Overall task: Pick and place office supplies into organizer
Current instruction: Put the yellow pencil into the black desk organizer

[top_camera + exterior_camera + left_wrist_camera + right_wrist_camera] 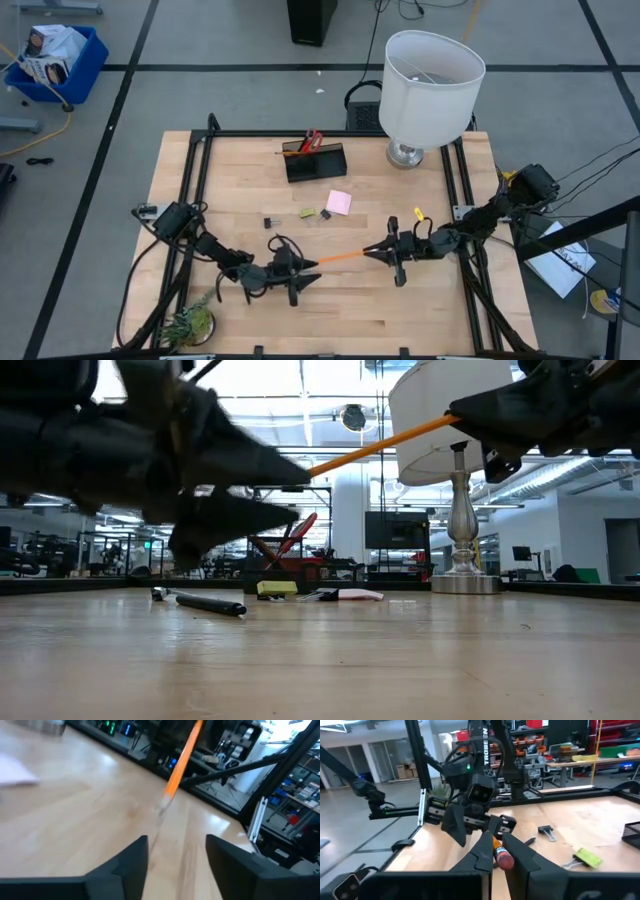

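Pencil (342, 258), orange, hangs above mid-bench between both arms because the right gripper (383, 253) has its fingers pinched on the eraser end while the left gripper (312, 272), fingers parted, has it free for carrying to the black organizer (316, 162).

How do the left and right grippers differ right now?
The right gripper is shut on the orange pencil at its eraser end; the left gripper is open, its fingers clear of the pencil's tip. The right grips; the left holds nothing. Both hang above the table, facing each other.
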### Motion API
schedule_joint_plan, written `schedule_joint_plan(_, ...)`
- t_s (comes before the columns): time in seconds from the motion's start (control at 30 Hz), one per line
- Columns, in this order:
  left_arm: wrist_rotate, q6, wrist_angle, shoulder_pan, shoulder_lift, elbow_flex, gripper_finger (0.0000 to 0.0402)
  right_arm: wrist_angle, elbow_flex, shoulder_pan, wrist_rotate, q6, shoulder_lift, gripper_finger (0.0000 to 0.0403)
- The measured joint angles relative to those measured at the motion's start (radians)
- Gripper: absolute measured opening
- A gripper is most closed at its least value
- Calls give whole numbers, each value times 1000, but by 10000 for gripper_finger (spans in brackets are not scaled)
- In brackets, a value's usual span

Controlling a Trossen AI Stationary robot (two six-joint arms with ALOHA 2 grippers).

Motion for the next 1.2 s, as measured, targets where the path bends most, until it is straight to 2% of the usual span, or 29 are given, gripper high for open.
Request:
schedule_joint_plan(0.13,-2,-80,5,-11,0,-63,234,-27,20,-44,0,-15,0,16)
schedule_joint_plan(0.27,-13,-59,23,-22,-51,-138,243,-160,99,-104,-3,-97,-7,16)
schedule_joint_plan(0.5,-11,67,16,-62,-223,-260,244,-721,366,-263,-5,-176,-116,16)
schedule_joint_plan(0.7,-9,133,3,-98,-321,-295,244,-1045,592,-409,-78,-240,-126,16)
schedule_joint_plan(0.83,-4,152,-14,-109,-341,-295,244,-1175,708,-471,-85,-301,-64,16)
schedule_joint_plan(1.2,-9,157,-37,-119,-340,-295,244,-1278,937,-605,-89,-472,90,16)
